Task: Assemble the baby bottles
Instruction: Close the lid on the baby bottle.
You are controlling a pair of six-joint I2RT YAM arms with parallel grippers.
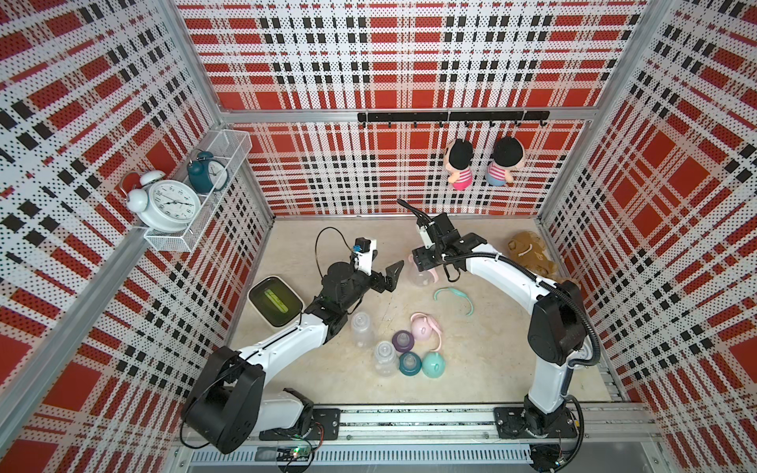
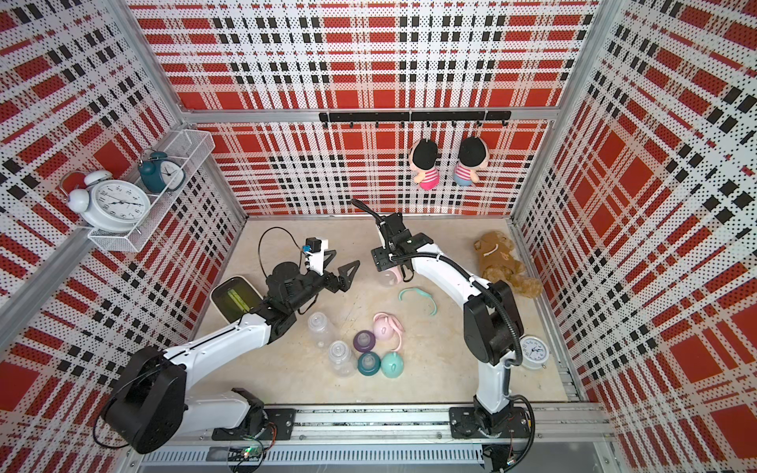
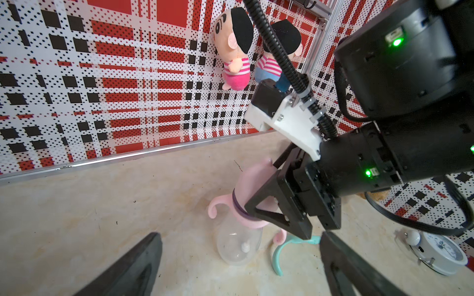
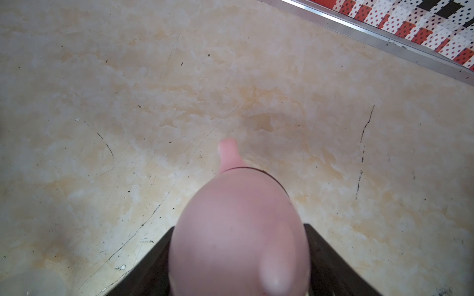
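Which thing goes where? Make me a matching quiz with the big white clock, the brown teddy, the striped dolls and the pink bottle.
Things:
1. big white clock
2. brown teddy
3. striped dolls
4. pink bottle

Places:
A. between the right arm's jaws
B. in the wire shelf on the wall
C. hanging from the black hook rail
D. lying on the table near a wall

Pairs: 1-B, 2-D, 3-C, 4-A
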